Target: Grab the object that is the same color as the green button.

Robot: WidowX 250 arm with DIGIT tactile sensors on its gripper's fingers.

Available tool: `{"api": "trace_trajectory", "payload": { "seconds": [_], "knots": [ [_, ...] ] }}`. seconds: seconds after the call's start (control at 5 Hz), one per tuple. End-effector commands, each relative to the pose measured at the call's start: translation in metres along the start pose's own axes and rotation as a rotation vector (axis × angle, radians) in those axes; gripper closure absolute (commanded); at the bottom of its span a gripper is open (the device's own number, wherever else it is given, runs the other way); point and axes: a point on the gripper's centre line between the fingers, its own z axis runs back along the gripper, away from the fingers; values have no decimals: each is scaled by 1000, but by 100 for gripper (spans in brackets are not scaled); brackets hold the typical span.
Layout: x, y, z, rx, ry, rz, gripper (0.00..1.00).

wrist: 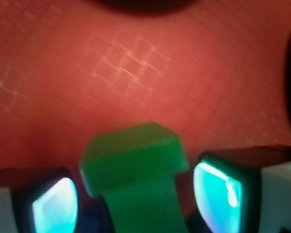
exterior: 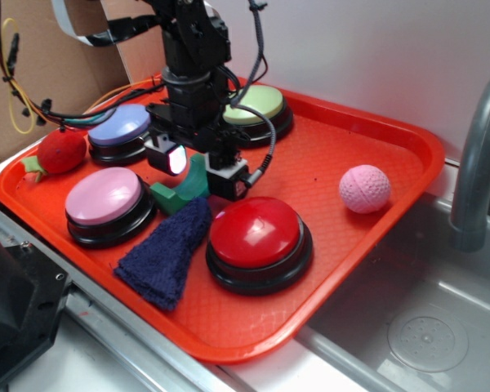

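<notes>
While the black robot gripper (exterior: 194,167) hangs low over the big orange plastic tray (exterior: 327,155), its two fingers stand apart on either side of the small dark green arch block (exterior: 184,189), not yet squeezing it. I think the grabbing step is under way, and next the fingers should close on the block. The block sits just behind the big red round button (exterior: 257,235). The pale green round button (exterior: 257,104) is farther back. A dark blue cloth (exterior: 167,251) lies just in front, touching the block.
</notes>
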Motion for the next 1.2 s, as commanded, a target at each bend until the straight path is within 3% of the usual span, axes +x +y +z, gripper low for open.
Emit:
{"api": "trace_trajectory", "payload": {
  "seconds": [0.0, 0.2, 0.4, 0.6, 1.0],
  "knots": [
    [6, 2, -2, -13, -10, 2, 99],
    [7, 4, 1, -35, -8, -3, 100],
    [9, 4, 18, -13, -25, -40, 100],
    [15, 8, 60, -18, -53, -101, 100],
    [6, 23, 144, -109, -138, -147, 100]
  ]
}}
